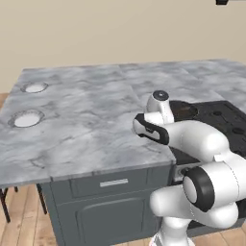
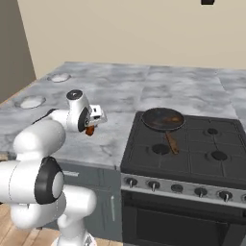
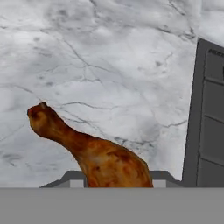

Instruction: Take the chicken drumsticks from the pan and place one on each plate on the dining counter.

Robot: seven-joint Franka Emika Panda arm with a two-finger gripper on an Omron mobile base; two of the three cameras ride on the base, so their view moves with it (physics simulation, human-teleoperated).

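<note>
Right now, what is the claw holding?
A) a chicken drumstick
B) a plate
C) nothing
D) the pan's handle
A: in the hand view a glazed drumstick sits in the claw above the marbled counter, and in the right base view an orange-brown piece hangs from the claw, well to the left of the pan on the stove.

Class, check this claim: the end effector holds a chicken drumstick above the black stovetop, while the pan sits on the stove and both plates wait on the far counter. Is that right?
Not quite. The end effector holds the chicken drumstick above the marbled dining counter, beside the stove, as the hand view shows. The pan and plates are as stated.
</note>
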